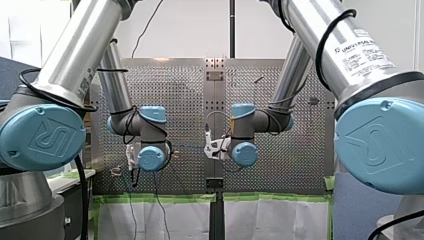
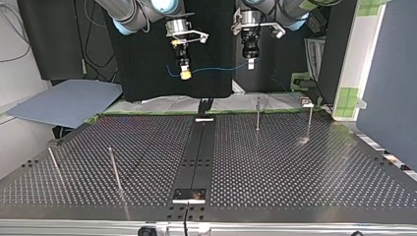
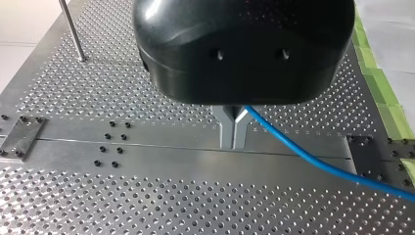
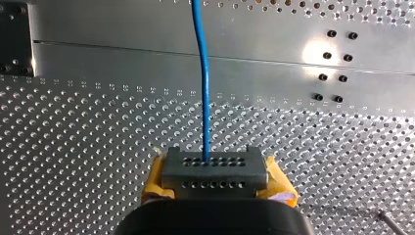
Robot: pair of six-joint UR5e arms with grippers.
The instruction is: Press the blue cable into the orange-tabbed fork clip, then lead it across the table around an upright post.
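Above the perforated desk (image 2: 295,162) | blue cable (image 2: 216,69) strung in the air between both hands | left hand (image 3: 234,144): metal fingers (image 3: 226,129) pressed together on blue cable | right hand (image 4: 214,169): yellow pads (image 4: 155,178) pinching blue cable

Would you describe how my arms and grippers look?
My left arm and my right arm: silver tubes, light-blue joint caps, black cables; the right bears a Universal Robots label. My left gripper: black, metal fingers. My right gripper: yellow pads.

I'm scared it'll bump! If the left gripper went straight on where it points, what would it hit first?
Probably the table's smooth middle strip; nothing else shows below my left gripper.
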